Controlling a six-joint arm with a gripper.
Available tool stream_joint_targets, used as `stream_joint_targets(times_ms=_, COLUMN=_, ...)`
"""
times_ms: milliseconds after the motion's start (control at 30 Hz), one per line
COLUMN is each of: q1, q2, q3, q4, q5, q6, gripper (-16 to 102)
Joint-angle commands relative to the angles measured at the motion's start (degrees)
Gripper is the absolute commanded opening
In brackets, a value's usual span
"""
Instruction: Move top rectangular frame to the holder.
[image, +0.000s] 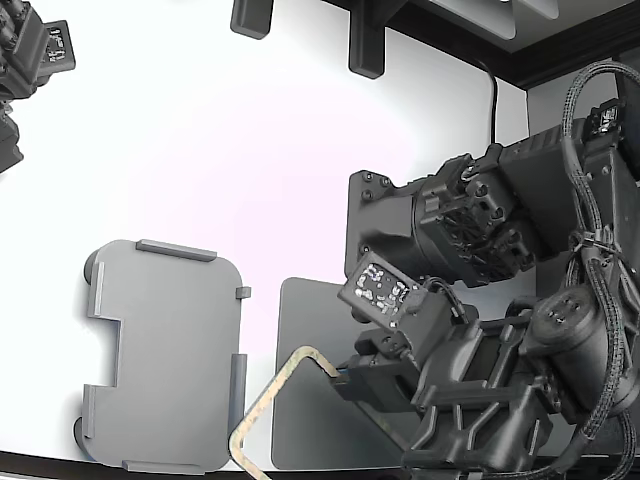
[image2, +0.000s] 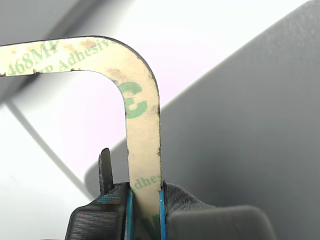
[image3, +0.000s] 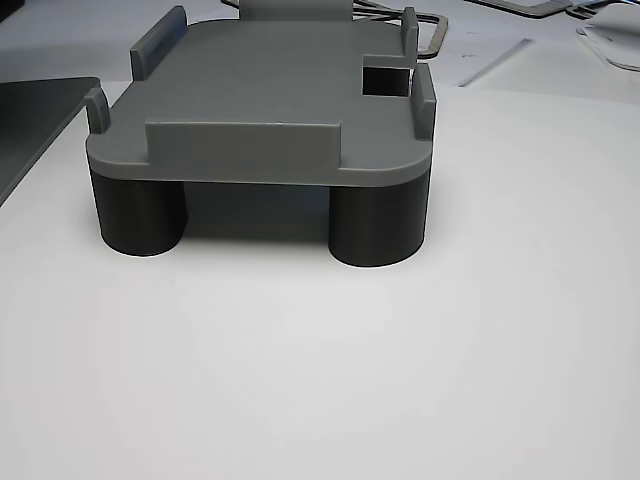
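The top rectangular frame (image: 268, 396) is a thin beige strip with green print. It is lifted at a tilt over the gap between the holder and the dark pad. My gripper (image: 345, 382) is shut on one of its sides near a rounded corner. In the wrist view the strip (image2: 142, 115) rises from between my blue-lined fingers (image2: 129, 212), with its corner curving away. The holder (image: 165, 355) is a light grey tray with edge tabs and a stepped notch, at the exterior view's lower left. It stands empty on round feet in the other view (image3: 270, 110).
A dark grey flat pad (image: 310, 420) lies just to the holder's right in the exterior view, under the frame and gripper; it also shows in the wrist view (image2: 250, 140) and the other view (image3: 30, 120). A second arm (image: 30, 60) sits at the top left corner.
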Motion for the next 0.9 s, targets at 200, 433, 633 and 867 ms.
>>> stream_joint_targets(times_ms=200, q1=-6.6, q2=-6.0, q3=-7.9, q4=0.5, q5=4.1, q6=23.6, gripper=-10)
stream_joint_targets(times_ms=433, q1=-9.2, q2=-10.6, q3=-10.3, q4=0.6, q5=5.9, q6=33.0, gripper=-10)
stream_joint_targets(times_ms=633, q1=-10.2, q2=-13.7, q3=-13.3, q4=0.6, q5=7.6, q6=37.7, gripper=-10)
stream_joint_targets(times_ms=867, q1=-13.4, q2=-15.5, q3=-14.4, q4=0.6, q5=7.0, q6=36.8, gripper=-10)
